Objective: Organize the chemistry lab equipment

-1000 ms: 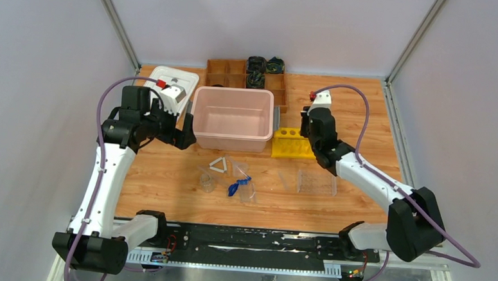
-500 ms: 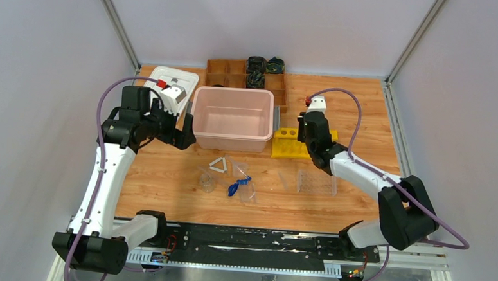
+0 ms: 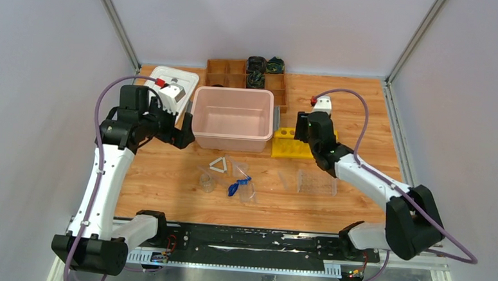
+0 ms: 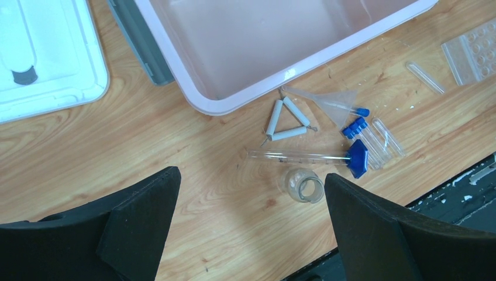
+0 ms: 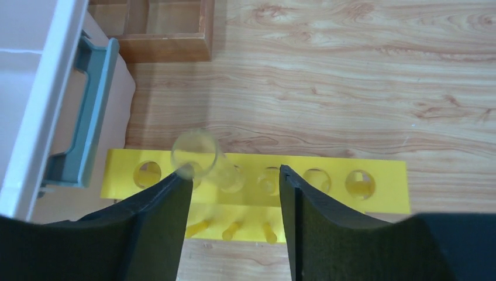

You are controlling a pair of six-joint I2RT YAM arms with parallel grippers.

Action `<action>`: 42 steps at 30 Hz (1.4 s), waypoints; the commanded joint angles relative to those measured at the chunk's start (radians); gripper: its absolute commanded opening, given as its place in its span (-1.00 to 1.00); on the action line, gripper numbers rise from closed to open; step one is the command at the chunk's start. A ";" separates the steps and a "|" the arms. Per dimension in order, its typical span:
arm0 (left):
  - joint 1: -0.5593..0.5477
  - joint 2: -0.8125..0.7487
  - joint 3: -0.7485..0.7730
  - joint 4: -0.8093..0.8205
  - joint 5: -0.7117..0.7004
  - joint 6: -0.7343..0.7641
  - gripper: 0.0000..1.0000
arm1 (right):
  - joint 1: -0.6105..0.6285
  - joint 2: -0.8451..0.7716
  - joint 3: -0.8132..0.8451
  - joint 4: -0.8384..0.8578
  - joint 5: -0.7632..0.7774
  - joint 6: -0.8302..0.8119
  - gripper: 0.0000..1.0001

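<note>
Yellow plastic tube rack (image 5: 386, 187): only the right wrist view shows a clear glass tube (image 5: 196, 153) standing in it. The right gripper (image 5: 236, 175) is parted wider than the tube, not clamping it.

Left wrist view resolves the following, loose on the wooden table (image 4: 175, 146) beside the pink plastic tub (image 4: 234, 102):
- white triangle (image 4: 274, 117)
- clear funnel (image 4: 327, 100)
- blue-capped clear tubes (image 4: 365, 137)
- small clear beaker (image 4: 304, 185)

Left gripper (image 4: 250, 175): spread wide above them, empty.

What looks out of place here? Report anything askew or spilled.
A clear tube in the yellow rack stands straight. The funnel, capped tubes and a long tube lie flat, scattered on the table beside the pink bin. Nothing looks spilled or broken.
</note>
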 commanded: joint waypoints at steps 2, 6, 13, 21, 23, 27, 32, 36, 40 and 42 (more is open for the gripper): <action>-0.004 -0.035 0.031 -0.002 -0.008 0.017 1.00 | -0.012 -0.152 0.084 -0.172 0.014 0.066 0.53; -0.004 -0.052 0.033 -0.002 0.002 0.023 1.00 | 0.005 -0.269 0.152 -0.334 0.040 0.119 0.71; -0.005 -0.061 0.046 -0.002 -0.008 0.020 1.00 | 0.179 -0.321 0.276 -0.552 0.055 0.164 0.22; -0.004 -0.061 0.048 -0.003 -0.003 0.005 1.00 | 0.383 -0.120 0.231 -0.595 -0.078 0.257 0.02; -0.004 -0.065 0.045 -0.003 -0.001 0.004 1.00 | 0.393 -0.084 0.190 -0.556 -0.092 0.285 -0.04; -0.005 -0.076 0.038 -0.002 -0.003 0.009 1.00 | 0.392 -0.038 0.115 -0.525 -0.056 0.311 -0.08; -0.004 -0.076 0.028 -0.002 0.007 0.009 1.00 | 0.392 0.008 0.025 -0.461 -0.054 0.316 -0.08; -0.004 -0.072 0.029 -0.003 0.013 0.004 1.00 | 0.391 0.045 -0.003 -0.446 -0.043 0.332 -0.09; -0.004 -0.074 0.033 -0.002 0.018 0.005 1.00 | 0.390 0.070 -0.014 -0.437 -0.026 0.333 -0.06; -0.004 -0.076 0.036 -0.002 0.022 0.005 1.00 | 0.390 0.086 -0.016 -0.436 -0.019 0.333 -0.04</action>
